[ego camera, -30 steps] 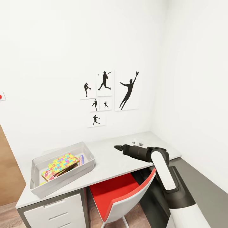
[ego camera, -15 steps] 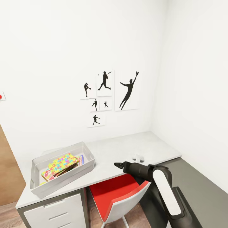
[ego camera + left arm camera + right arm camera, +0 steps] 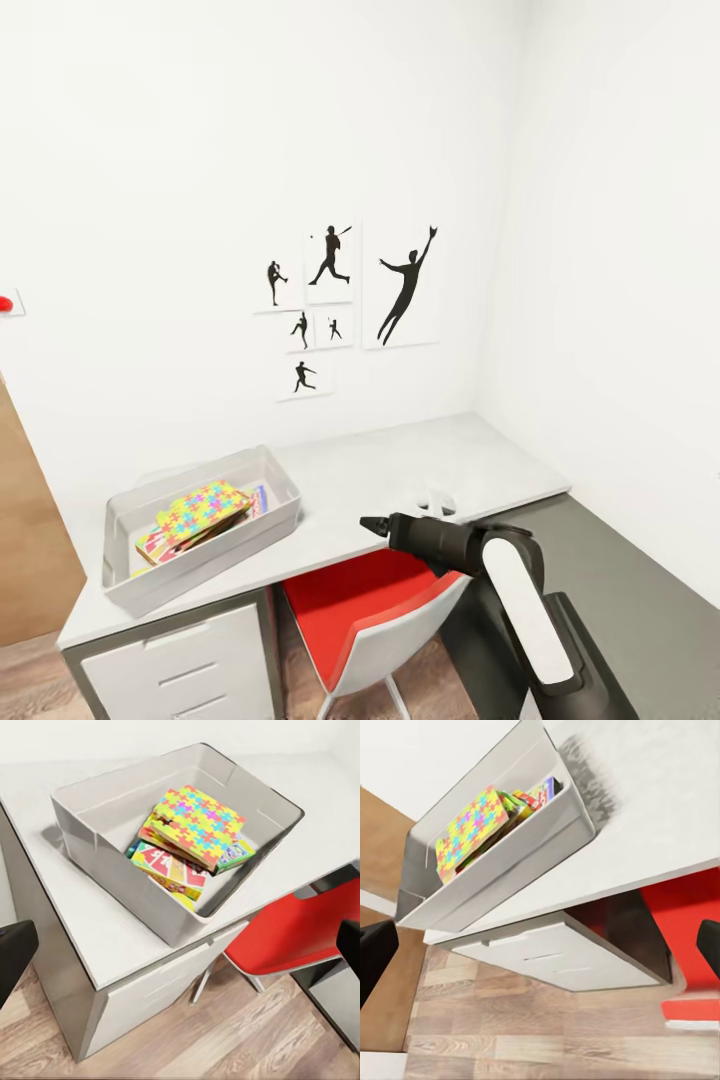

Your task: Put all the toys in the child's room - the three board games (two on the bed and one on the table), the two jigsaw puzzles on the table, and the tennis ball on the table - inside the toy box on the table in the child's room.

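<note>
The right arm (image 3: 440, 540) has dropped from above the table (image 3: 400, 480) to its front edge at lower centre; its jaws are apart and empty. The toy box (image 3: 285, 505), lower left, holds puzzles (image 3: 195, 508) and board games (image 3: 169, 866), so tidying looks nearly done.

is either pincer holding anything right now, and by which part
Nothing is held. The right pincer hangs open and empty beside the toy box; nothing sits between the left one's tips.

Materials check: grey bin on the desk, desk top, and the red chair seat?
Rectangular greyish toy box: looks like thin opaque plastic, with a rolled rim and dull sheen. Light grey desk top: matte, uniform, likely laminate or painted board. Red chair seat: smooth matte shell in white backing, probably moulded plastic.
</note>
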Controlling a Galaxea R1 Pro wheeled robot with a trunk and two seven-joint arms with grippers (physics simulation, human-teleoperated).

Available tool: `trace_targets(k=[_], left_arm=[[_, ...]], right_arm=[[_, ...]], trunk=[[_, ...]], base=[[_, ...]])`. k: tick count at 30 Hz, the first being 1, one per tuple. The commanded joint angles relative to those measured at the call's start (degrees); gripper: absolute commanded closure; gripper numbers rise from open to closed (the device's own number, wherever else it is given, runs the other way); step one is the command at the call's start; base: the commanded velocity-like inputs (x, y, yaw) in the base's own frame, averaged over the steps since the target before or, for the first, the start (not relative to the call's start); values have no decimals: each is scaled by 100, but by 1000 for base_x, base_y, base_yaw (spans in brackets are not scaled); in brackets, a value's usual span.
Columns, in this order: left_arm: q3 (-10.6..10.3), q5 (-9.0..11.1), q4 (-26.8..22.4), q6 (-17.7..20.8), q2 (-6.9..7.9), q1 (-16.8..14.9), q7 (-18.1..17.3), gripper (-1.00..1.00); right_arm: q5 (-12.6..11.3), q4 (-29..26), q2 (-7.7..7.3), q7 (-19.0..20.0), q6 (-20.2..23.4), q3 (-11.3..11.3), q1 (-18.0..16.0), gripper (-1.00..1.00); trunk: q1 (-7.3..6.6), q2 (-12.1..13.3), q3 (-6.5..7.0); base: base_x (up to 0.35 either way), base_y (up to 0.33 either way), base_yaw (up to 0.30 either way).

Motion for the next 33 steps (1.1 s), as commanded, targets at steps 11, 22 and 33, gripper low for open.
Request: trace_targets(k=[11, 22, 33], left_arm=[[40, -54, 4, 61, -13, -9, -24, -100], [39, -59, 4, 61, -27, -10, -24, -100], [48, -51, 4, 61, -88, -9, -24, -100]], right_arm=[[-58, 0, 7, -59, 7, -67, -1, -100], [-52, 0, 23, -68, -3, -30, 4, -100], [-51, 2, 55, -67, -10, -18, 2, -100]], trunk=[[1, -6, -3], [1, -6, -3], [1, -6, -3]], base=[[-179, 56, 0], [-15, 3, 0], [-1, 0, 0]])
